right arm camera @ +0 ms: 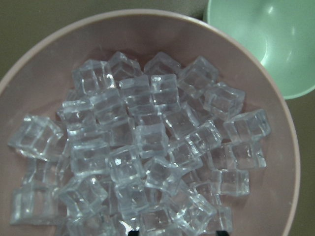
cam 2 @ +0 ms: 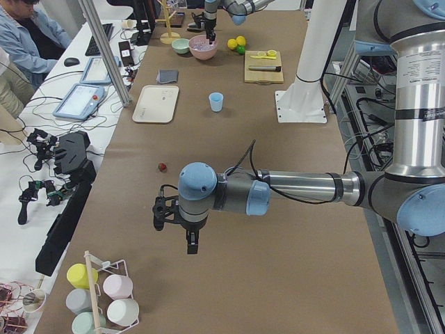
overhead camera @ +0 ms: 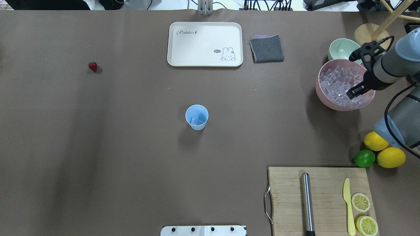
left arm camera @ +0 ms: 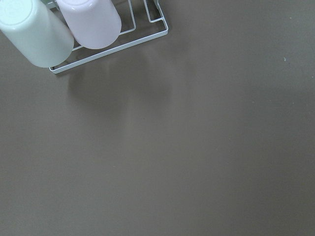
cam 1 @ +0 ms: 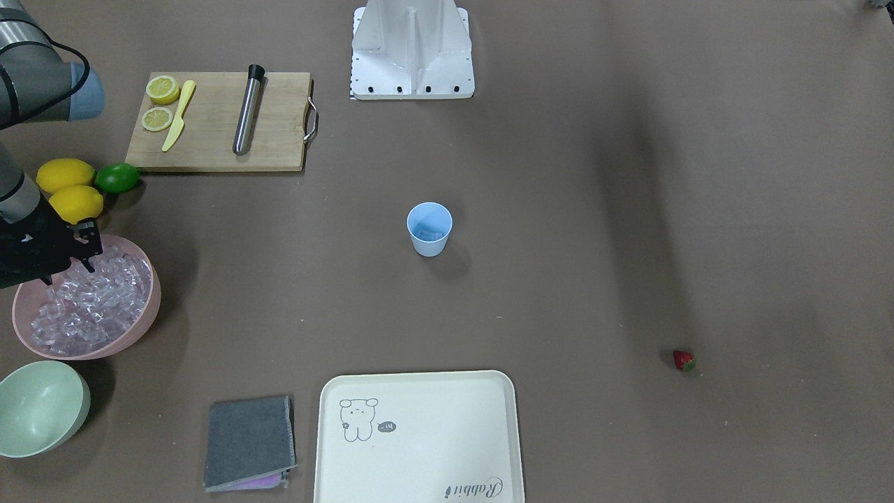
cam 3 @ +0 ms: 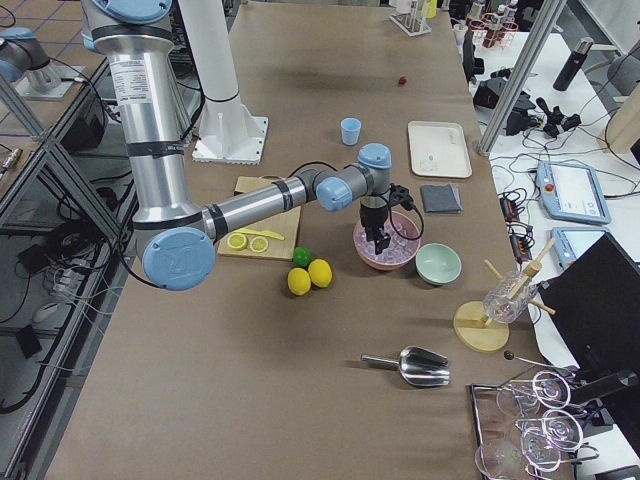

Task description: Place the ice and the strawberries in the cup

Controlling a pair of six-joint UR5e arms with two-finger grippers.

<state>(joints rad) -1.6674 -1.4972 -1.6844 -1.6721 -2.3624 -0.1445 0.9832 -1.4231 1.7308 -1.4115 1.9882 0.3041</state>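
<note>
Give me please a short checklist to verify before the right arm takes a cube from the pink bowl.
1. Right gripper open above the clear glassy ice cubes: ok.
2. Round pink plastic bowl well filled: ok.
3. Light blue plastic cup upright, mouth free: ok.
4. Table between bowl and cup bare: ok.
5. Small red strawberry in cup: not ok, it lies on the table.
6. Left gripper open: cannot tell.

left end effector (cam 2: pixel 192 245): opening unreadable | green bowl (right arm camera: pixel 268 44): cut by edge | pale green cup (left arm camera: pixel 34 32): cut by edge
</note>
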